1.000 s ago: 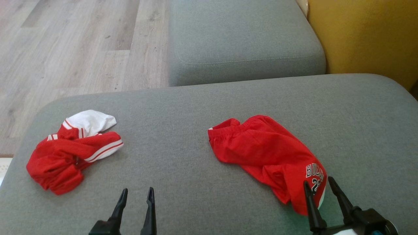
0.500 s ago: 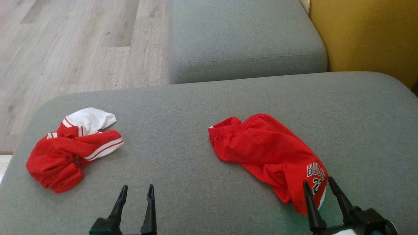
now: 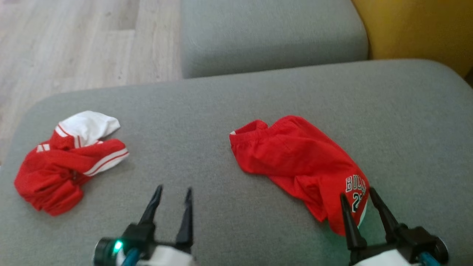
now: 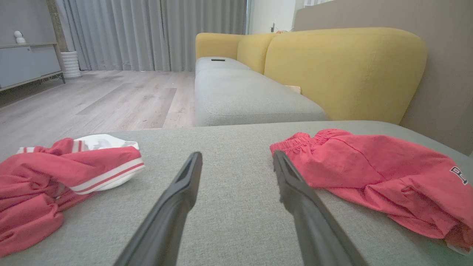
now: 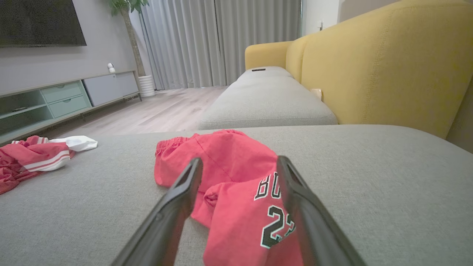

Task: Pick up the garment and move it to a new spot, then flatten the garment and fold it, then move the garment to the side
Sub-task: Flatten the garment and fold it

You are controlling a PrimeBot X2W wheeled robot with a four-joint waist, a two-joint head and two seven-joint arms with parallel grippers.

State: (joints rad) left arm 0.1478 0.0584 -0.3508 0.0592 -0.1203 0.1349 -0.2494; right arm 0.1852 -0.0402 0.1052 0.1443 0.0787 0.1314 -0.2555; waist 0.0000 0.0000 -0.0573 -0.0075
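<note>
The left gripper (image 3: pixel 174 188) is well to the left of the red shorts (image 3: pixel 295 159) and apart from them. Its two dark fingers are spread, point forward and lean a little toward the shorts, and a green light (image 3: pixel 117 245) glows on the wrist housing behind them. The right gripper (image 3: pixel 356 192) is at the near, printed end of the shorts with its fingers parted wide on either side of that end, gripping nothing; whether the tips touch the cloth cannot be told.

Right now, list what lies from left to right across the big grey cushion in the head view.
Red and white garment → left hand → red Bulls shorts.
</note>
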